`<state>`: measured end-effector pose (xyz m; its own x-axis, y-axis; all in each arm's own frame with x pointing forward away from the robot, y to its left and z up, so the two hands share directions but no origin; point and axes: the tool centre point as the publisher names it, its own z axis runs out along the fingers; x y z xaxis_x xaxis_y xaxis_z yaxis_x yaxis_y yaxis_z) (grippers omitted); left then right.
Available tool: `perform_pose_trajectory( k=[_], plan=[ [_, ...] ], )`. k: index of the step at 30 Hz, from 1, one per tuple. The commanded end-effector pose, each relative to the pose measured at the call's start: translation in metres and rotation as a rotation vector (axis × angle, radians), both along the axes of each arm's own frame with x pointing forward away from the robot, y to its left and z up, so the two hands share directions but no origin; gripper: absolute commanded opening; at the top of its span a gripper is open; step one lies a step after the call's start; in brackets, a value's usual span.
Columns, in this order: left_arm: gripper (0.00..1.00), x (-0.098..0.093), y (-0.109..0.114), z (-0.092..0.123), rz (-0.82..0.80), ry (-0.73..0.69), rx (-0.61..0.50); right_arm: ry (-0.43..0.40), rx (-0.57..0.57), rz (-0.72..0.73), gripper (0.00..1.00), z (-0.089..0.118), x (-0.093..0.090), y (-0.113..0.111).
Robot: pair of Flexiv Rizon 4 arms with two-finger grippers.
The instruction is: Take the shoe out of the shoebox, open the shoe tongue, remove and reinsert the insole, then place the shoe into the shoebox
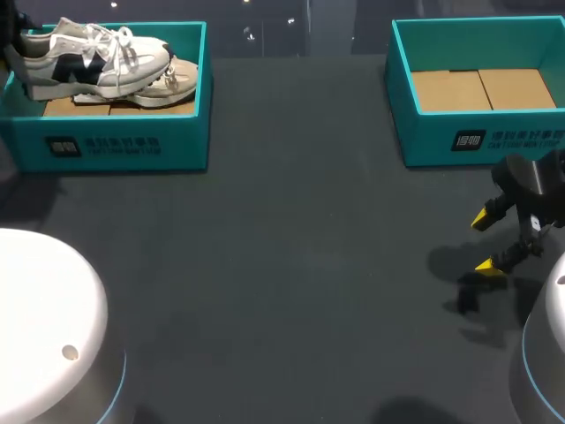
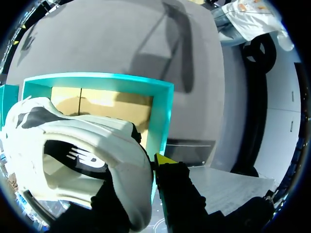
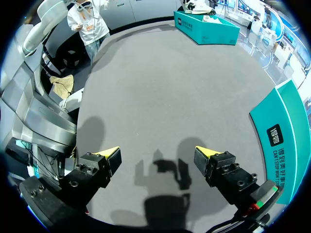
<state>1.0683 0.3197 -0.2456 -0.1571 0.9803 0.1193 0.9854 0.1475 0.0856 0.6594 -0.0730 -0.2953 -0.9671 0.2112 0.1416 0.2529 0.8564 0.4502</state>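
At the table's (image 1: 265, 265) far left corner sits the left shoebox (image 1: 115, 146), teal, open-topped, cardboard floor showing; the shoe (image 1: 93, 57) is still inside it, toe toward the table's middle, heel toward the left edge, resting partly over a second shoe (image 1: 172, 84) that sits upright. Shoe: white upper, dark navy side panels, white laces bunched loosely on top, thick off-white sole; left wrist view shows a padded white heel collar with a dark mark on the lining. Left gripper (image 2: 158, 167) is right at that heel, probably because the heel end is the nearest handle for lifting the shoe out; it has closed on the heel, though the shoe hides most of it. Judgement: step one, extraction, not yet complete. Far right corner: right shoebox (image 1: 481, 141), same teal, holding nothing but its cardboard floor. Near the right edge, right gripper (image 1: 485, 241) hangs well above bare table, jaws wide apart, holding nothing; likely parked there to take the shoe once it is out.
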Motion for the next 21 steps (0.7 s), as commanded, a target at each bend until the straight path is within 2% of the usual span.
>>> perform_pose_trajectory(
  k=[1, 11, 21],
  plan=[
    [0.00, -0.006, -0.002, 0.030, -0.001, -0.020, 0.000, -0.001, -0.003, -0.001, 1.00, 0.000, -0.001, 0.000],
    [0.00, -0.029, -0.024, 0.082, -0.016, -0.049, 0.014, -0.001, -0.003, -0.001, 1.00, 0.000, -0.001, 0.000],
    [0.00, -0.062, -0.057, 0.130, -0.044, -0.071, 0.036, -0.001, -0.003, -0.001, 1.00, 0.000, -0.001, 0.000]
  ],
)
